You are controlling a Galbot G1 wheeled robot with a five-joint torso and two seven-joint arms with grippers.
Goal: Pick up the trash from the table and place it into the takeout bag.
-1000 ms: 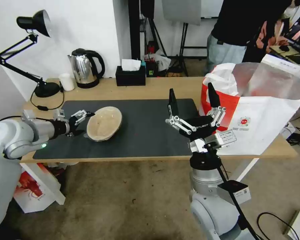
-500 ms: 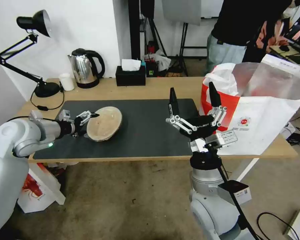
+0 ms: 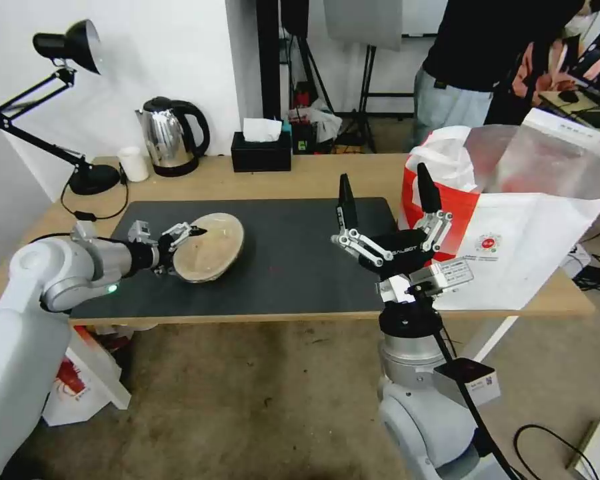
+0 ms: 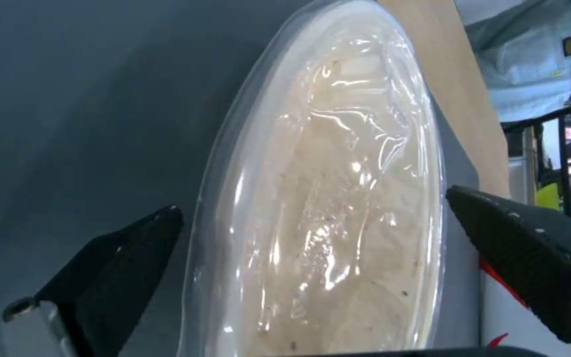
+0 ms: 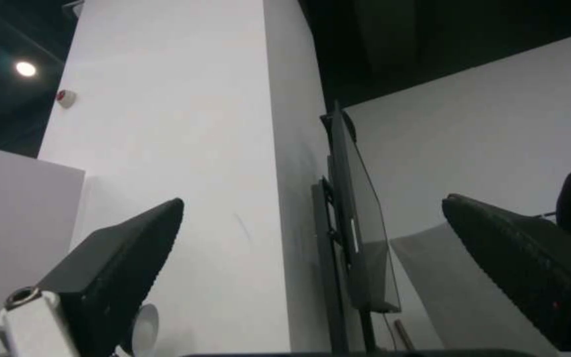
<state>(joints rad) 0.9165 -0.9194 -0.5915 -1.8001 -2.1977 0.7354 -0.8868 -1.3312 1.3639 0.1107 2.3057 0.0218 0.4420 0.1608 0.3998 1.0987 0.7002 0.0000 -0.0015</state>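
The tan pulp bowl (image 3: pixel 209 247) lies between the spread fingers of the left gripper (image 3: pixel 180 245), which grips nothing yet. Its clear film cover looks slippery, so closing on the thin rim could let it slide on the table (image 3: pixel 313 177). The right gripper (image 3: pixel 385 192), wide open, points upward beside the takeout bag (image 3: pixel 513 233).
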